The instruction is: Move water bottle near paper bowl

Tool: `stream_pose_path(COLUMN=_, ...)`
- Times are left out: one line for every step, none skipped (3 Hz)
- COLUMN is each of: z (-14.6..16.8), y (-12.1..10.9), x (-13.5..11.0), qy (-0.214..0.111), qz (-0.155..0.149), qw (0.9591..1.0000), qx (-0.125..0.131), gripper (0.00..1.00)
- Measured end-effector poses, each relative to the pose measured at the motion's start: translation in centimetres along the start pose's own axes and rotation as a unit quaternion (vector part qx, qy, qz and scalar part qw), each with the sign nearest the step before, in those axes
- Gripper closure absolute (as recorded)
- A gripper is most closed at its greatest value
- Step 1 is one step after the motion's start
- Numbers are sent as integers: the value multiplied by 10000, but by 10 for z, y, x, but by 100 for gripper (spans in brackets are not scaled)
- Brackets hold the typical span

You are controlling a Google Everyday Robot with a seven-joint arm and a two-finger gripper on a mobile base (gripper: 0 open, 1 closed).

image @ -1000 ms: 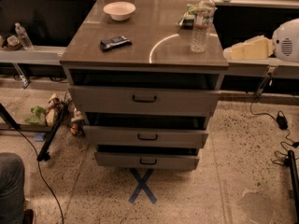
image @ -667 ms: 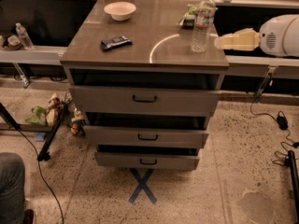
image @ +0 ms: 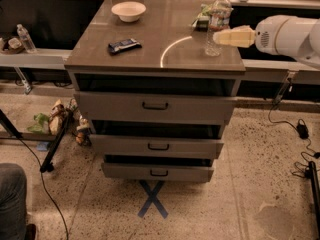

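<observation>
- Where the white arm comes in from the right edge of the view, its pale gripper points left, level above the right front part of the cabinet top.
- Whether the gripper is open or closed cannot be told from this angle; its tip overlaps the lower half of the water bottle, and whether the two touch cannot be told either.
- That water bottle stands upright near the right edge of the top, white cap upward.
- Just behind and to the left of the bottle lies a green packet, partly hidden by it.
- A curved streak of light shows on the grey surface just left of the bottle's base.
- Farther left, near the front, a dark wrapped bar lies flat.
- At the rear left corner sits the paper bowl, upright and well apart from the water bottle, with most of the top's width between them.
- Below the top, three drawers stand partly pulled out, each with a dark handle.
- On the speckled floor in front of the cabinet is a blue taped X.
- Far left, on a lower ledge, a smaller bottle stands upright.
- Black cables lie on the floor at the right.
</observation>
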State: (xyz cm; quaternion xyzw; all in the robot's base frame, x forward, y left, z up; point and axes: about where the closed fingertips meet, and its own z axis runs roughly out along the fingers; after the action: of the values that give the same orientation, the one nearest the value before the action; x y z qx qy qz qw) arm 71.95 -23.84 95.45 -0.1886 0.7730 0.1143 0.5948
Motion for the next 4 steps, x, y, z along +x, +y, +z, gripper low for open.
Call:
stream_pose_path(z=32, y=-1, x=6, qy=-134, qz=196, qw=9997, qx=-3, gripper=0)
stream_pose_path(z=67, y=-6, x=3, qy=-372, qz=362, qw=9986, qx=53, gripper=3)
stream_pose_path(z=83, y=-9, x=-2, qy=-486, qz=412, qw=9980, qx=20, gripper=25)
stream_pose_path(z=98, y=-5, x=-5, qy=-542, qz=429, qw=9976, qx=-95, gripper=47)
